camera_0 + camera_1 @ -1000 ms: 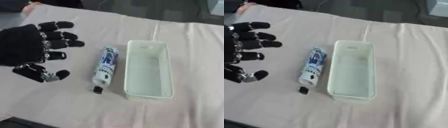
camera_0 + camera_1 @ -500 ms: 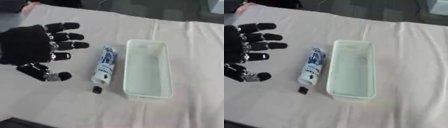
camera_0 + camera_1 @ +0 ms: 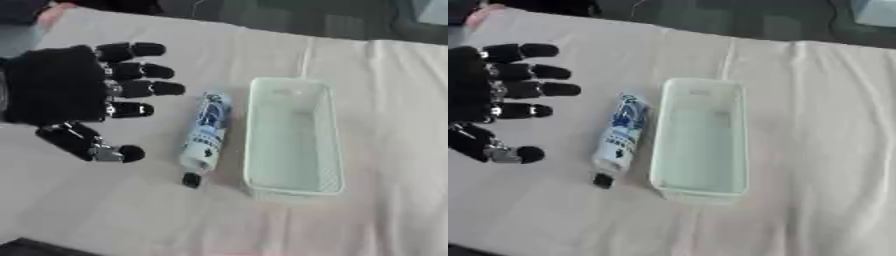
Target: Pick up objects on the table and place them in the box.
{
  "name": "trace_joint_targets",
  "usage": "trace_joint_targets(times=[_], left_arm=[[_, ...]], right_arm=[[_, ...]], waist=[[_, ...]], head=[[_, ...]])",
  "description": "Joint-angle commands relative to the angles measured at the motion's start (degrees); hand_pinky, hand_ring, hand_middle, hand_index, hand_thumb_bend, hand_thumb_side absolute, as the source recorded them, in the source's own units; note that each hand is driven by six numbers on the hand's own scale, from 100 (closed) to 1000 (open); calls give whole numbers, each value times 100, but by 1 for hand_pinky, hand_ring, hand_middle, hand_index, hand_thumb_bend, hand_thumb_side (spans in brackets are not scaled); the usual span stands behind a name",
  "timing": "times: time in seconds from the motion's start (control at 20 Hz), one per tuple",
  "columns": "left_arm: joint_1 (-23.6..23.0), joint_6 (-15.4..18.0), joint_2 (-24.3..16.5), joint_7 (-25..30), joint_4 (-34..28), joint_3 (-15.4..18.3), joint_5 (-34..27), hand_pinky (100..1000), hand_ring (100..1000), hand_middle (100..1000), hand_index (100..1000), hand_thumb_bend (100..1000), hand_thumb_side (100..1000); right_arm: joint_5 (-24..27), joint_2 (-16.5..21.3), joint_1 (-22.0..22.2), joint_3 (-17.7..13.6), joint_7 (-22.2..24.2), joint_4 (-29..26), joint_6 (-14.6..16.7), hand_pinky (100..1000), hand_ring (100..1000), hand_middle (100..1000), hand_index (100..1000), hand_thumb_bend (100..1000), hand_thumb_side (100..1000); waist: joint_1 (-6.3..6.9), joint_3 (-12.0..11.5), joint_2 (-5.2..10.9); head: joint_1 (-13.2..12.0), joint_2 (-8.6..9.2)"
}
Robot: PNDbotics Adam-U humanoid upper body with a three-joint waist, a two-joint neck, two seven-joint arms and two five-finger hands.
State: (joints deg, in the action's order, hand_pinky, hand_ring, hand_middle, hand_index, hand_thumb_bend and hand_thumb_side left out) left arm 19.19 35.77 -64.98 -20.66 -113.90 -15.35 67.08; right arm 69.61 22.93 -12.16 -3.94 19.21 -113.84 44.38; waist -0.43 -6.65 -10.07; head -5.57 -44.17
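A white and blue tube (image 3: 204,135) with a black cap lies on the cloth-covered table, cap toward the near edge, right beside the left wall of a pale green rectangular box (image 3: 292,136). The box holds nothing. My left hand (image 3: 66,87) hovers to the left of the tube, black fingers spread straight and pointing right, thumb lower down. It is open and holds nothing, with a gap between fingertips and tube. My right hand shows in no view.
The table is covered with a pinkish-white cloth (image 3: 376,200) with folds running toward the far edge. Dark floor and objects lie beyond the far edge (image 3: 262,15). Cloth stretches right of the box and in front of it.
My left hand has drifted slightly to the right, toward the tube, fingers still spread. The tube and box have not moved.
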Motion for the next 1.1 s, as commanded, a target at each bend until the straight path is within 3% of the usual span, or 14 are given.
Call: trace_joint_targets(times=[0.05,1.1], left_arm=[[127,39,-66,-2,6,17,-97,959,852,867,627,327,685],[652,414,133,-641,55,-201,-271,937,856,880,659,362,664]], right_arm=[[1,115,-84,-9,418,-76,391,167,323,434,571,100,1000],[75,101,-261,2,319,-76,302,169,323,433,570,100,1000]], waist=[[16,15,61],[33,193,11]], head=[[-51,5],[-123,5]])
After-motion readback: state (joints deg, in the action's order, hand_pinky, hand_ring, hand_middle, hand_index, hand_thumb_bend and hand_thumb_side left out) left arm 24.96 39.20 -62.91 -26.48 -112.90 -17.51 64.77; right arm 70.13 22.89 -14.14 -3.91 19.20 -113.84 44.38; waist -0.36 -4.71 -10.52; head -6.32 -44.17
